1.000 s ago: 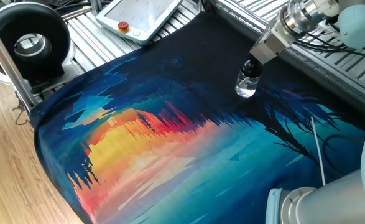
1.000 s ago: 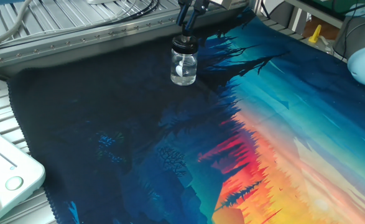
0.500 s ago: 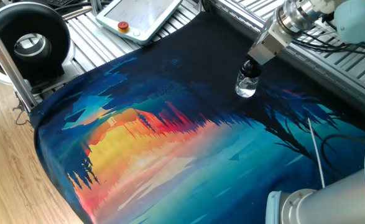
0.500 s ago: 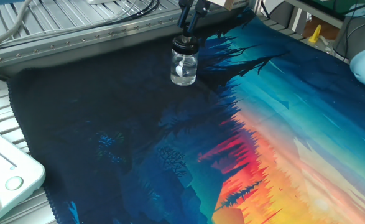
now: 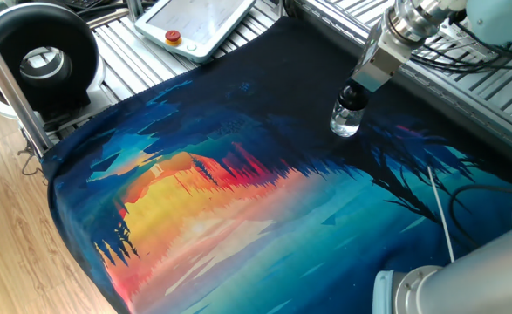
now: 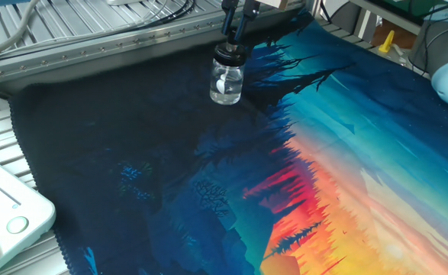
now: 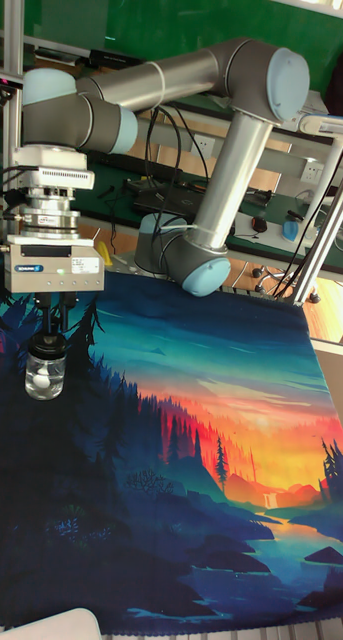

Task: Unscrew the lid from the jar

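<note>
The jar (image 5: 345, 120) is a small clear glass bottle held just above the dark far part of the colourful mat (image 5: 238, 201). It also shows in the other fixed view as the jar (image 6: 225, 84) and in the tall view as the jar (image 7: 45, 377). Its black lid (image 6: 228, 54) sits on the neck, seen too as the lid (image 7: 48, 346) and the lid (image 5: 351, 94). My gripper (image 7: 56, 322) comes down at a slant from above. Its thin fingers (image 6: 239, 23) stand close together on the lid's narrow tip. What lies between the pads is the top of the lid.
A teach pendant (image 5: 199, 24) lies beyond the mat's far corner, beside a black round device (image 5: 39, 59). Slotted metal rails (image 6: 94, 42) border the mat just behind the jar. A thin white cable (image 5: 441, 209) crosses the mat near the arm's base (image 5: 430, 292).
The gripper body has turned and shifted slightly above the lid. The jar is held in the same spot.
</note>
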Tool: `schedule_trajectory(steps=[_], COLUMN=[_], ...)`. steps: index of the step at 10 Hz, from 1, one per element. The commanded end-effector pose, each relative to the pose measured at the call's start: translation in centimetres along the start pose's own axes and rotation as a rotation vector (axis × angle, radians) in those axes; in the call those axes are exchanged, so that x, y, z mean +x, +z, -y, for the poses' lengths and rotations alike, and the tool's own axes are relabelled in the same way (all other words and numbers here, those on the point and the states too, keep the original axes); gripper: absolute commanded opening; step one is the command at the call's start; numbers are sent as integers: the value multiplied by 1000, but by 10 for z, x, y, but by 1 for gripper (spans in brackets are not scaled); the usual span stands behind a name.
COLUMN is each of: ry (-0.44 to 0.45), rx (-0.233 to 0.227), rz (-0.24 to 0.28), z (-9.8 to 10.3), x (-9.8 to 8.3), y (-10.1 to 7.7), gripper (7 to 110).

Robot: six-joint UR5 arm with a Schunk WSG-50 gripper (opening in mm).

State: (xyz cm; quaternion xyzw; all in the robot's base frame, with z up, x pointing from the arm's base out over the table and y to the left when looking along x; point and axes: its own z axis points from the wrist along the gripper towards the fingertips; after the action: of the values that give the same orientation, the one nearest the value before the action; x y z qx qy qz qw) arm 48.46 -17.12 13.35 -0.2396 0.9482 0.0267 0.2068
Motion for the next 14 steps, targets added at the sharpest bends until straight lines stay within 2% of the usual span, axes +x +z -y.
schedule_trajectory(steps=[1,4,6,7,8,10,11,12,14], ry=[-39,-104,-147,-151,-147,-137,-146,-160,-175], rx=[-13,-20,-6,-18,-64,-112,-93,-60,-64], rz=[-11,-24,-56,-66,-126,-119,-134,-172,-168], z=[3,6,10,7,-3,-17,-13,-5,-7], x=[-5,-10,-8,-6,10,5,6,13,10], y=[-4,-5,-8,-8,-10,-11,-12,-13,-11], gripper=[22,22,22,22,22,22,22,22,22])
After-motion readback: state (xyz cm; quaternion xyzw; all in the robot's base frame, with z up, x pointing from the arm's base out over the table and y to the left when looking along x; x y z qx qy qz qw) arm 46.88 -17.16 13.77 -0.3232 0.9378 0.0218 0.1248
